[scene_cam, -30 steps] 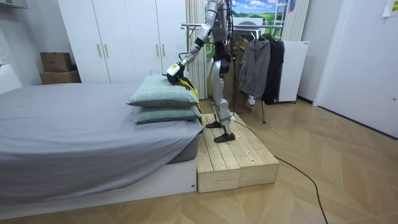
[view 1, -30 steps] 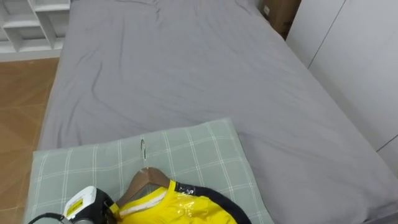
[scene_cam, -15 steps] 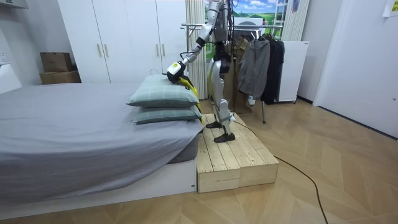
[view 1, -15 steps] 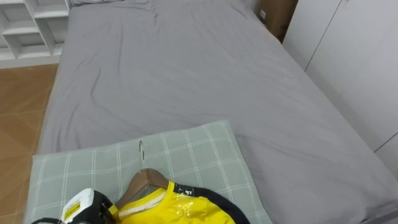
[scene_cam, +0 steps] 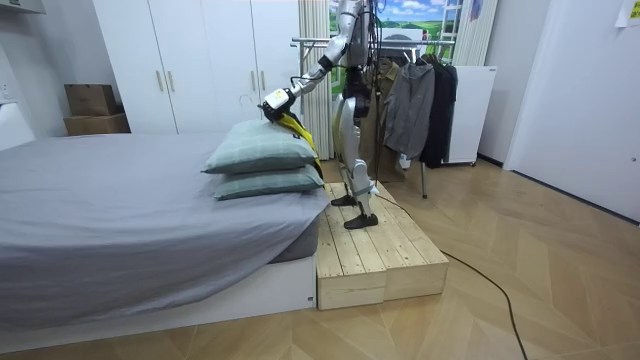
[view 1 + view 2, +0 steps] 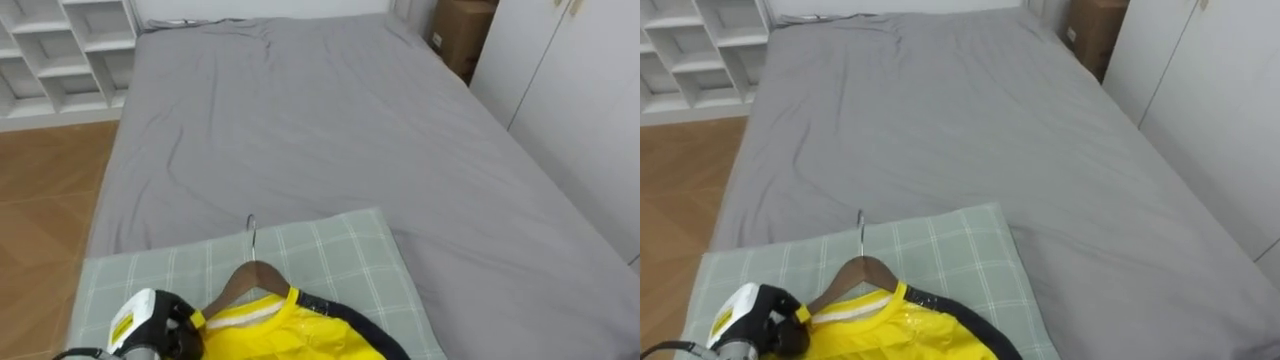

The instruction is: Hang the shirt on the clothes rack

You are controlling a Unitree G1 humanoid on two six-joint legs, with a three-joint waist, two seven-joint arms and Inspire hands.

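Gripping the hanger (image 6: 238, 282) by one shoulder, our left hand (image 6: 148, 322) holds the shirt (image 6: 290, 335) over the pillow (image 6: 330, 250); we should lift it level, hook upright, before turning to the rack (image 5: 312, 42).

The sheet (image 6: 330, 130) on the bed is plain grey. The pillow (image 6: 330, 260) is pale green, checked with thin white lines. The garment (image 6: 290, 335) is bright yellow, with a white band at the collar and dark navy edging. Its hanger (image 6: 245, 278) is brown wood with a silver metal hook. The left hand (image 6: 150, 318) is black, with a white back. The floor (image 6: 45, 200) is warm brown wood in a herringbone pattern. The shelves (image 6: 60, 50) and the wardrobe (image 6: 570, 90) are white.
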